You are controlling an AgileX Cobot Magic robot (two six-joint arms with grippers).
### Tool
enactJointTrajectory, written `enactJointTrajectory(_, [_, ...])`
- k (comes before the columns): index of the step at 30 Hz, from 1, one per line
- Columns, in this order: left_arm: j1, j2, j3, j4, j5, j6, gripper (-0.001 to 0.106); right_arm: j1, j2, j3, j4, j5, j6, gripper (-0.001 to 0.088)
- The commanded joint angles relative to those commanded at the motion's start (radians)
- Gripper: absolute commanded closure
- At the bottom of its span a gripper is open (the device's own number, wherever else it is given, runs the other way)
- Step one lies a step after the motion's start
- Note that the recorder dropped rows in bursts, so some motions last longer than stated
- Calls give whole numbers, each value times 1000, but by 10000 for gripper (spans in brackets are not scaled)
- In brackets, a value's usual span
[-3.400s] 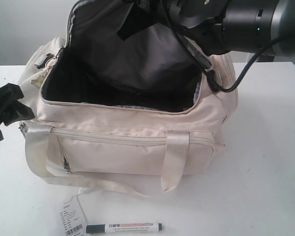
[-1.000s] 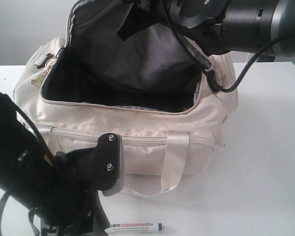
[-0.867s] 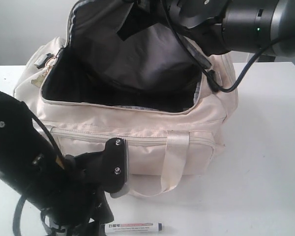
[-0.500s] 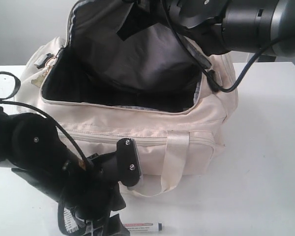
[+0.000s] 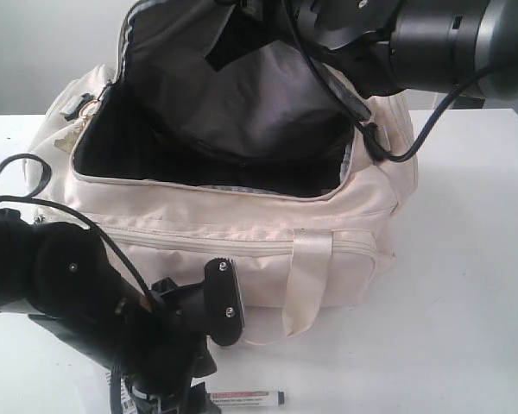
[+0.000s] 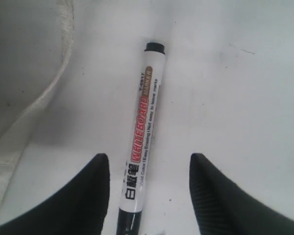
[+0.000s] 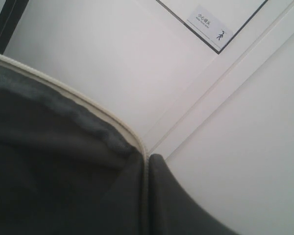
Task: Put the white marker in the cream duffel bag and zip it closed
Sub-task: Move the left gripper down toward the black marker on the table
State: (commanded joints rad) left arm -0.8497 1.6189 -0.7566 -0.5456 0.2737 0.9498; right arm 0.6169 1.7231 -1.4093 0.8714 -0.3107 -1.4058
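The bag (image 5: pixel 242 250) stands on the white table (image 5: pixel 466 302) with its main opening unzipped, so the dark lining inside is visible. Its top flap (image 5: pixel 242 95) is lifted up and back. The right arm (image 5: pixel 432 39) reaches over the bag from the upper right side. In the right wrist view, the right gripper (image 7: pixel 147 191) is closed, and the cream edge of the dark flap runs into it, so it appears to pinch the flap.

The marker (image 5: pixel 246 398) is not in the bag. It lies flat on the table, just in front of the bag's front side, near the hanging handle (image 5: pixel 306 276). The left arm (image 5: pixel 78 293) is low over the front left corner of the table and covers one end of the marker.

In the left wrist view, the left gripper (image 6: pixel 148 156) is spread apart. Its two black fingers (image 6: pixel 83 196) are one on each side of the marker (image 6: pixel 146 132), near its black cap end. Neither finger touches the marker. A cream strap (image 6: pixel 34 107) of the bag lies beside the marker, with bare table between them.
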Motion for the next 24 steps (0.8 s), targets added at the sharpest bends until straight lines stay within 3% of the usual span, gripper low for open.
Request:
enactJointTrajectory(22, [0,117,0,0,-98,18,517,0,0,0,0,0,0,868])
enactJointTrajectory(24, [0,117,0,2,-93,18,555,0,0,0,0,0,0,868])
